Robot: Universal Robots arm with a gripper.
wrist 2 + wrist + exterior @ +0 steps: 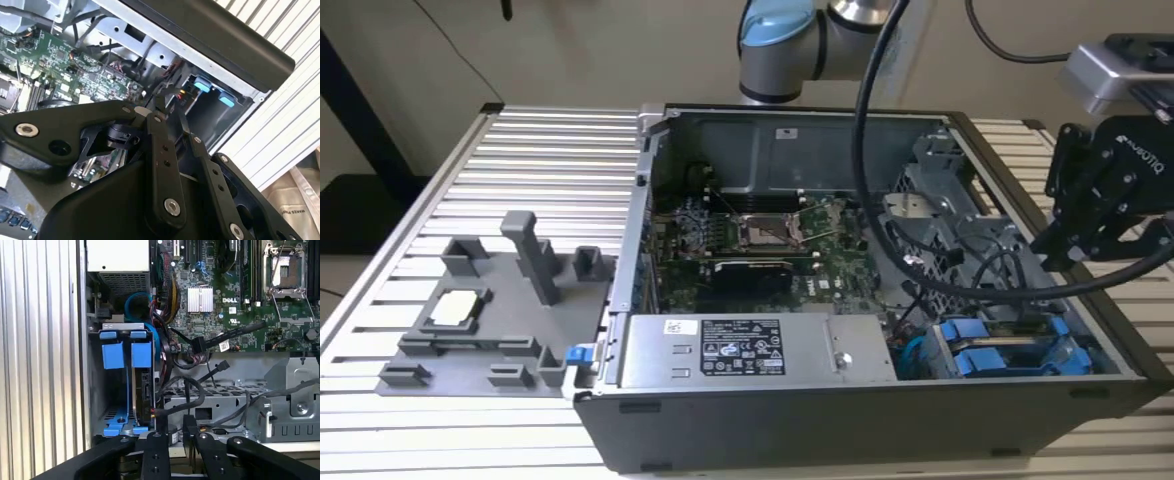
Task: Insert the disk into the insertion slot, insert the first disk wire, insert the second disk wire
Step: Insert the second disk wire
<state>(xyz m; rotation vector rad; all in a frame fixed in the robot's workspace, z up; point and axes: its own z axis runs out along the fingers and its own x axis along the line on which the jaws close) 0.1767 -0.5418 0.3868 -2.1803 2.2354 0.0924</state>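
The disk (145,390) stands on edge inside the insertion slot (96,390), a grey metal bay in the corner of the open computer case. Its blue frame tabs (113,356) show at the near end. In the exterior view the blue frame (1001,345) sits low at the case's right. A black wire (186,390) curves to a plug at the disk's end. Two other black wire plugs (198,345) (223,365) hang loose over the board. My black gripper (172,427) (170,112) (1051,250) hovers at the case's right rim, beside the bay, fingers close together, nothing seen between them.
The motherboard (761,235) fills the case's middle and a grey power supply box (734,348) lies at its front. A perforated grey panel (215,400) lies beside the bay. A grey fixture (494,300) stands on the slatted table at the exterior view's left.
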